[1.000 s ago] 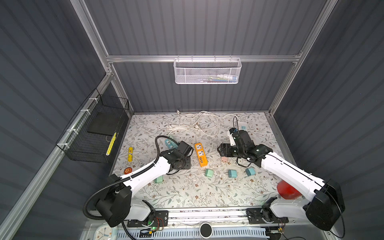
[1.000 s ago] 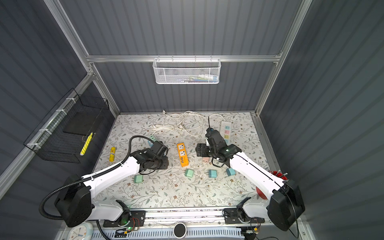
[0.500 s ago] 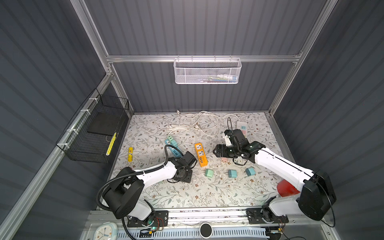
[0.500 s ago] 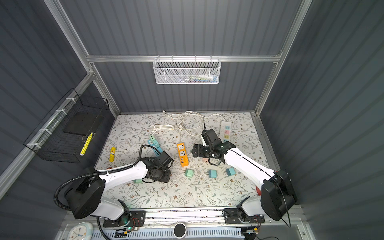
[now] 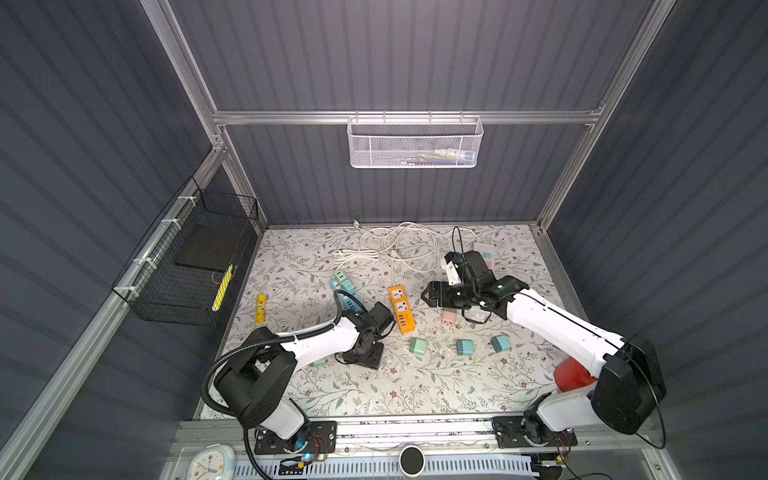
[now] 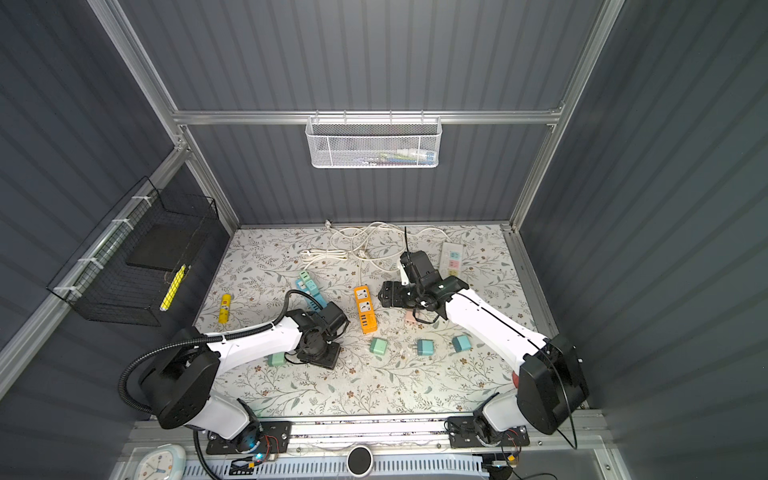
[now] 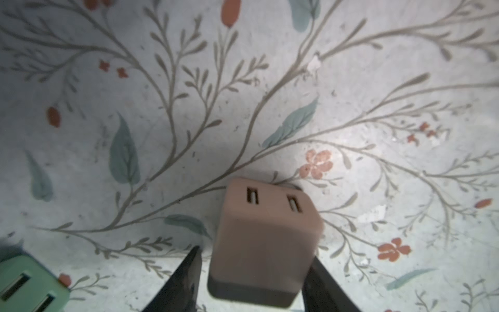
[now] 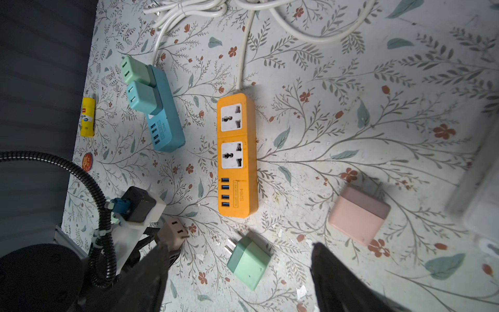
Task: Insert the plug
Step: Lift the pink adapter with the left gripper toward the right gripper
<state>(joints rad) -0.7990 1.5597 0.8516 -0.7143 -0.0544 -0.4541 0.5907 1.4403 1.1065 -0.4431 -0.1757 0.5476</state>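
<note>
While the left jaws loosely straddle a brown plug [image 7: 264, 243], the right jaws gape empty near a pink plug [image 8: 359, 216].

Brown plug [image 7: 266, 243] sits between two dark fingers [image 7: 186, 281] on floral mat [image 7: 270, 81].

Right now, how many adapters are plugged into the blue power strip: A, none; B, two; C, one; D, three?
B: in the right wrist view a green adapter and a teal adapter sit side by side, plugged into the blue power strip.
</note>
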